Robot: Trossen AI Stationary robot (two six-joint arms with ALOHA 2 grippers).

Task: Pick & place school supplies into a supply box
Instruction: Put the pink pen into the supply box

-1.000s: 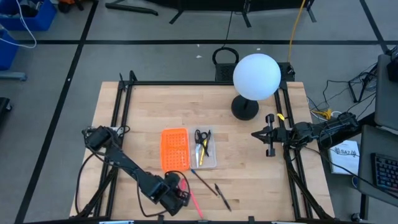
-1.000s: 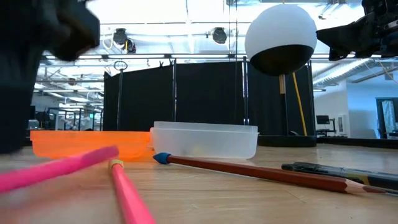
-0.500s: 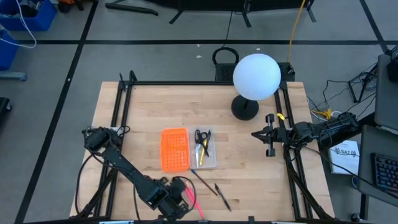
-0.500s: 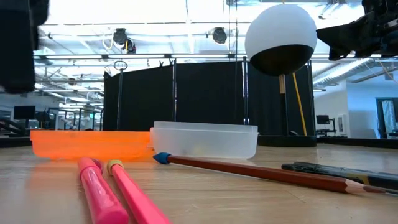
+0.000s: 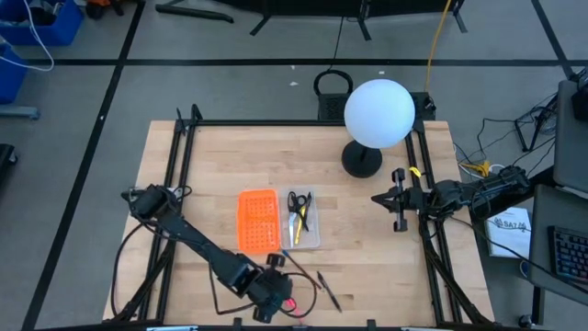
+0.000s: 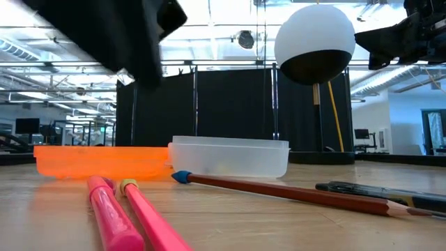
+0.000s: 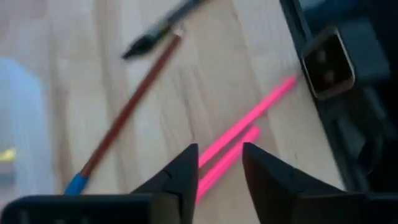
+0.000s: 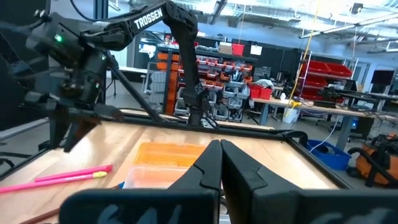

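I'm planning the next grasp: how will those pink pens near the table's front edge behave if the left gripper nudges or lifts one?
The pink pens look thin, straight and rigid, so probably light and stiff. Round barrels lying flat on smooth wood may roll when nudged. The left gripper, fingers open above them, would likely need a crosswise pinch; the glossy plastic might slip.

The left arm stretches from the table's (image 5: 367,221) left side toward its near edge, and the left gripper (image 7: 219,167) hangs above the wood, fingers slightly parted, holding nothing. The right gripper (image 5: 397,199) waits raised at the table's right edge, fingers closed together.
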